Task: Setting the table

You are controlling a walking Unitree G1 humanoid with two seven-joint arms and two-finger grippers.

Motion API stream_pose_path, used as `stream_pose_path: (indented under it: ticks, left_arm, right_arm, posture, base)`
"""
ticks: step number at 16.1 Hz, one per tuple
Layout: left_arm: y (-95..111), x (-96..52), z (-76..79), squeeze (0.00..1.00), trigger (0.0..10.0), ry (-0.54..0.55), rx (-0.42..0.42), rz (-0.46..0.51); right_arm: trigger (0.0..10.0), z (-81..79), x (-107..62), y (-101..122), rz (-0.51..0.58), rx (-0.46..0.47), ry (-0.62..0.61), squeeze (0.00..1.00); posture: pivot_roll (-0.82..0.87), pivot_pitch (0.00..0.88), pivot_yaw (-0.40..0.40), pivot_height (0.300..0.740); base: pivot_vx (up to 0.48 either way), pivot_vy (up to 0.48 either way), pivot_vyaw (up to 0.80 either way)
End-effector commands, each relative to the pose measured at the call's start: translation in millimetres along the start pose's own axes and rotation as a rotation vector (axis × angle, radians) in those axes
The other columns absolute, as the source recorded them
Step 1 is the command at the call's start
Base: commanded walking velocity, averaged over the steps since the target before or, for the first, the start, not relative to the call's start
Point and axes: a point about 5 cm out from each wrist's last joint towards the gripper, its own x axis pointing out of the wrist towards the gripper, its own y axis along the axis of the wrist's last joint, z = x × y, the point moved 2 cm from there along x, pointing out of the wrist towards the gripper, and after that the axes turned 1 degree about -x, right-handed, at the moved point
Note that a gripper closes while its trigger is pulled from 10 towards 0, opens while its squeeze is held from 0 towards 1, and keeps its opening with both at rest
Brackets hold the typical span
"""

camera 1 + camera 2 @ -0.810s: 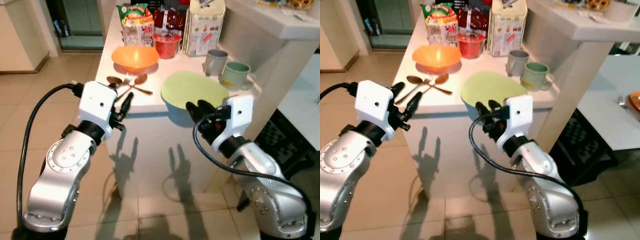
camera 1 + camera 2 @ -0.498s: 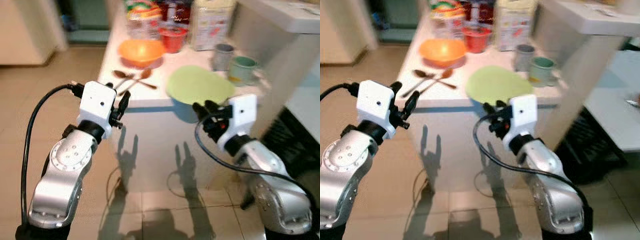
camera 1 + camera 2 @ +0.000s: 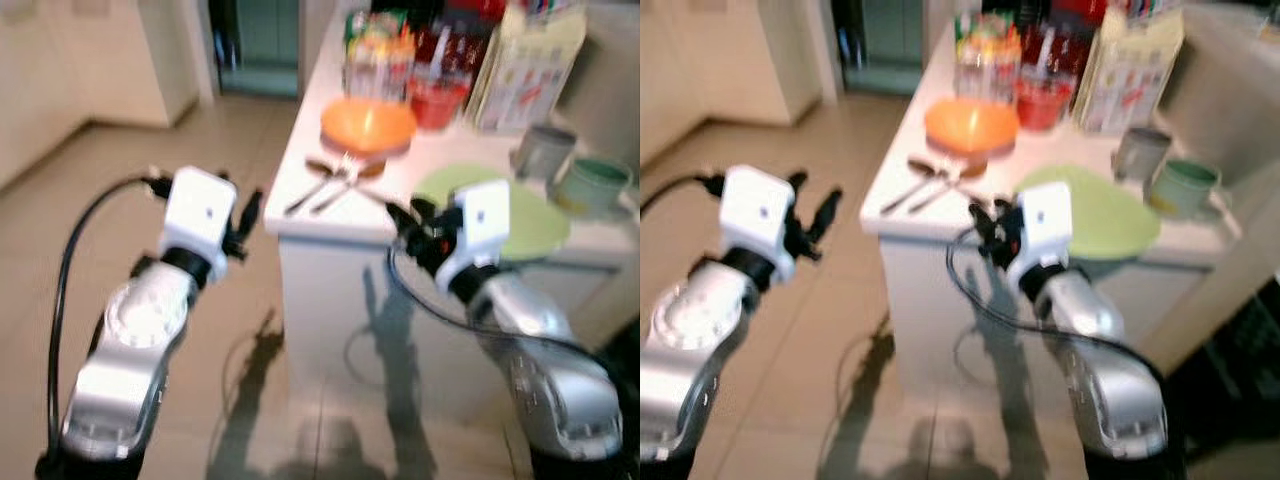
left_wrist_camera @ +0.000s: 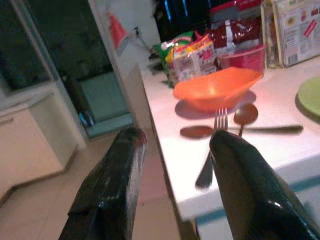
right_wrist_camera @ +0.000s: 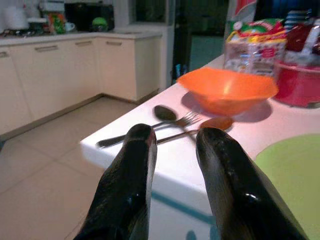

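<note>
The left gripper (image 3: 250, 215) hangs over the tiled floor (image 3: 90, 220), just off the left edge of the white surface (image 3: 300, 185). Its fingers (image 4: 107, 185) are spread apart and hold nothing. There is lots of open floor on this side, running back to pale cabinets (image 5: 65, 65) and a dark doorway (image 3: 258, 40).

On the surface near its left edge lie a fork (image 4: 212, 150) and two spoons (image 4: 244, 114), all close together and crossing each other. Just behind them sits an orange bowl (image 3: 367, 124). Behind the bowl stand snack bags (image 4: 192, 55) and a red tub (image 3: 436, 98).

The right gripper (image 3: 410, 225) is held up at the front edge of the surface, a little above the top. Its fingers (image 5: 130, 175) are spread a bit and hold nothing. In the right wrist view they point at the fork and spoons, which lie just past the edge.

To the right of the spoons lies a flat green plate (image 3: 1110, 215), close to the front edge. Behind it stand a grey mug (image 3: 1137, 152) and a green mug (image 3: 1183, 188), side by side. A tall printed box (image 3: 530, 65) stands at the back, and a pale wall (image 3: 1230, 90) rises behind the mugs.

The head views are blurry.
</note>
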Motion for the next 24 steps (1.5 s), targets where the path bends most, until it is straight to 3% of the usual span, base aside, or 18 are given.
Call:
stream_pose_path:
  ticks: [1, 9, 12, 13, 14, 17, 24]
  left_arm:
    - [1.3, -0.1, 3.3, 0.0, 10.0, -0.022, 0.01, 0.006]
    - [2.2, -2.0, 13.4, 0.0, 10.0, -0.09, -0.016, 0.02]
    - [1.3, -9.3, 25.2, 0.0, 10.0, -0.189, -0.031, 0.019]
    - [2.2, -11.4, 28.5, 0.0, 10.0, -0.222, -0.038, 0.027]
    - [3.6, -13.9, 33.2, 0.0, 10.0, -0.269, -0.049, 0.033]
    - [5.6, -15.4, 43.7, 0.0, 10.0, -0.367, -0.06, 0.029]
    - [10.3, -11.4, 45.0, 0.0, 10.0, -0.419, -0.038, 0.034]
  right_arm:
    - [10.0, 9.8, 0.3, -1.2, -0.005, 0.02, -0.053, 0.0]
    - [10.0, 24.9, -0.3, 3.2, -0.031, -0.002, -0.04, 0.0]
    - [10.0, 31.5, 2.5, 5.6, -0.089, -0.034, 0.039, 0.0]
    - [10.0, 31.8, 4.3, 8.5, -0.101, -0.003, 0.089, 0.0]
    - [10.0, 36.0, 8.3, 12.6, -0.115, 0.006, 0.123, 1.0]
    - [10.0, 51.4, 27.6, 16.8, -0.177, 0.005, 0.195, 1.0]
    - [10.0, 75.6, 69.3, -0.5, -0.431, -0.088, 0.344, 1.0]
  posture:
    - [-0.01, 0.0, -0.007, 0.74]
    - [-0.02, 0.0, -0.01, 0.74]
    - [-0.02, 0.0, -0.018, 0.74]
    - [-0.02, 0.0, -0.02, 0.74]
    - [-0.02, 0.0, -0.019, 0.74]
    - [-0.03, 0.0, -0.006, 0.74]
    - [-0.01, 0.0, -0.009, 0.74]
  base:
    - [0.326, 0.0, 0.0]
    - [0.286, 0.0, 0.0]
    - [0.0, 0.0, 0.0]
    - [0.0, 0.0, 0.0]
    - [0.0, 0.0, 0.0]
    - [0.0, 0.0, 0.0]
    - [0.0, 0.0, 0.0]
